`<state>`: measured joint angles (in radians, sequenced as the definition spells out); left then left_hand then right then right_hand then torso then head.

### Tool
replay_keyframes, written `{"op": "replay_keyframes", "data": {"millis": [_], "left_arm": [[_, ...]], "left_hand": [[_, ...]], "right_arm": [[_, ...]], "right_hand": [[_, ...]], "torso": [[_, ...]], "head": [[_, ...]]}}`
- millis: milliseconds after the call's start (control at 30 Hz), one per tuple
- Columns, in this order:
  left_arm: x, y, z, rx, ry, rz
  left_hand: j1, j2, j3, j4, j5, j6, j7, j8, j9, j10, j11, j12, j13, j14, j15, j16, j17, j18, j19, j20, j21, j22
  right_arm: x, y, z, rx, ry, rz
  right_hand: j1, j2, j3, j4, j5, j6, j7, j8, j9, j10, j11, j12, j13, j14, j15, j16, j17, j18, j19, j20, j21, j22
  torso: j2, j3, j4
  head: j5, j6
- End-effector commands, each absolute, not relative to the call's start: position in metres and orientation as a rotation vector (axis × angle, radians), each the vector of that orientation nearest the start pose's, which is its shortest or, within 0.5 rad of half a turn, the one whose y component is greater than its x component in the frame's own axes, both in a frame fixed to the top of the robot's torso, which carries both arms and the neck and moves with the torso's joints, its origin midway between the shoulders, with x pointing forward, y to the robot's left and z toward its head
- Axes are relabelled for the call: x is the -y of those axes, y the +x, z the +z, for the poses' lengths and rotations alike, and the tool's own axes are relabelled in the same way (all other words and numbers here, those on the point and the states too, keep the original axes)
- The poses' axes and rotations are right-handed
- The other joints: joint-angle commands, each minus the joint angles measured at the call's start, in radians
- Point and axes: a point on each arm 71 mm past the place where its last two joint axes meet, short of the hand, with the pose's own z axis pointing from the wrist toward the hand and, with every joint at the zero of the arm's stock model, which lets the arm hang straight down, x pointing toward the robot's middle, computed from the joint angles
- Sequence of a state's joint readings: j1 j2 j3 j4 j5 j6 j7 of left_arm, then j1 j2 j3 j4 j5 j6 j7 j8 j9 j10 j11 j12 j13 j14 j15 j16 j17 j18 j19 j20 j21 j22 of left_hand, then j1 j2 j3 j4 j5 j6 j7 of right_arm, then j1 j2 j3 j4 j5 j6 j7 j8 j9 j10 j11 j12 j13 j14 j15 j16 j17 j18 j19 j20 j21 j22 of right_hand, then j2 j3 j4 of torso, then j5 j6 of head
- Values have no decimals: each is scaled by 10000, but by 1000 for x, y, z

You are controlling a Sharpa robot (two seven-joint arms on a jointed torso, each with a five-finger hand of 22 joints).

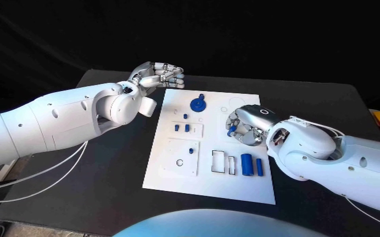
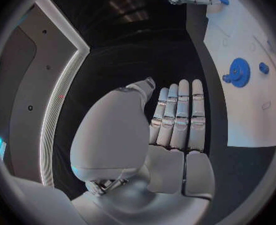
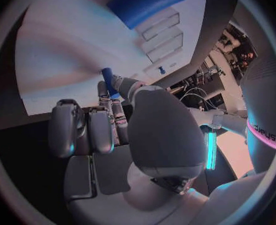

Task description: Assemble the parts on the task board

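The white task board (image 1: 210, 185) lies in the middle of the black table. My right hand (image 1: 247, 124) hovers over its right half and pinches a small blue peg (image 1: 232, 131) between thumb and fingers; the peg (image 3: 106, 78) sticks out past the fingertips toward the board (image 3: 62, 50). A blue gear (image 1: 198, 103) sits near the board's far edge, also seen as the gear (image 2: 239, 72) from the left wrist. My left hand (image 1: 158, 75) is raised off the board's far left corner, fingers (image 2: 178, 115) curled in together with nothing in them.
Two blue cylinders (image 1: 246, 164) (image 1: 259, 165) lie at the board's near right beside empty rectangular slots. Small blue pegs (image 1: 182, 128) stand in a block left of my right hand, and another peg (image 1: 193, 151) sits just nearer. Bare table (image 1: 111, 193) surrounds the board.
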<state>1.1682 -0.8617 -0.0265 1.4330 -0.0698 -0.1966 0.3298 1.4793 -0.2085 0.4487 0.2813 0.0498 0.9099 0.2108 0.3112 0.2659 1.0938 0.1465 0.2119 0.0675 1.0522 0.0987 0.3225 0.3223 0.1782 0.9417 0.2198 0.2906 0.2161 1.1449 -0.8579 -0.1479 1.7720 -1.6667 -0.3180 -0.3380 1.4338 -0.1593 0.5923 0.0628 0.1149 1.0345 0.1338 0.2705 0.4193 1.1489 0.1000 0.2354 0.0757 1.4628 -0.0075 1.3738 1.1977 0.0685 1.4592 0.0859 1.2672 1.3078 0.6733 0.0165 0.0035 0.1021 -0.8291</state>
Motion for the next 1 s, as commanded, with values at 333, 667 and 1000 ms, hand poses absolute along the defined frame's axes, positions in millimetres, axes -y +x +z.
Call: {"op": "replay_keyframes", "data": {"millis": [333,667,1000], "left_arm": [[-236,500,-197,-15105,-10907,-15205],[-232,501,-197,-15122,-10854,-15342],[-226,501,-198,-15190,-10830,-15448]], "left_hand": [[73,23,51,-46,8,-52,21,-31,16,-19,30,-50,15,24,50,-85,30,32,51,29,-60,-26],[73,19,50,-47,8,-52,23,-30,17,-17,32,-49,15,27,51,-91,35,32,55,29,-65,-30],[75,14,48,-50,8,-50,24,-26,20,-14,32,-46,17,33,51,-98,43,32,61,29,-70,-34]], "right_arm": [[126,390,-182,-16276,-3317,7373],[80,370,-189,-16308,-3768,9053],[46,350,-222,-16854,-4313,9959]], "right_hand": [[184,90,41,-124,24,60,36,8,-12,442,-346,-5,151,342,-62,45,-19,-94,55,22,21,1709],[156,74,64,-153,45,48,54,0,-9,434,-332,-42,153,336,-54,36,-37,-87,38,24,-18,1704],[124,64,81,-174,56,27,70,-14,-9,418,-317,-81,153,330,-42,24,-60,-72,5,29,-99,1686]], "torso": [[-5,-1,-5],[-14,-12,-13],[-15,-18,-6]], "head": [[10,24],[131,43],[288,25]]}}
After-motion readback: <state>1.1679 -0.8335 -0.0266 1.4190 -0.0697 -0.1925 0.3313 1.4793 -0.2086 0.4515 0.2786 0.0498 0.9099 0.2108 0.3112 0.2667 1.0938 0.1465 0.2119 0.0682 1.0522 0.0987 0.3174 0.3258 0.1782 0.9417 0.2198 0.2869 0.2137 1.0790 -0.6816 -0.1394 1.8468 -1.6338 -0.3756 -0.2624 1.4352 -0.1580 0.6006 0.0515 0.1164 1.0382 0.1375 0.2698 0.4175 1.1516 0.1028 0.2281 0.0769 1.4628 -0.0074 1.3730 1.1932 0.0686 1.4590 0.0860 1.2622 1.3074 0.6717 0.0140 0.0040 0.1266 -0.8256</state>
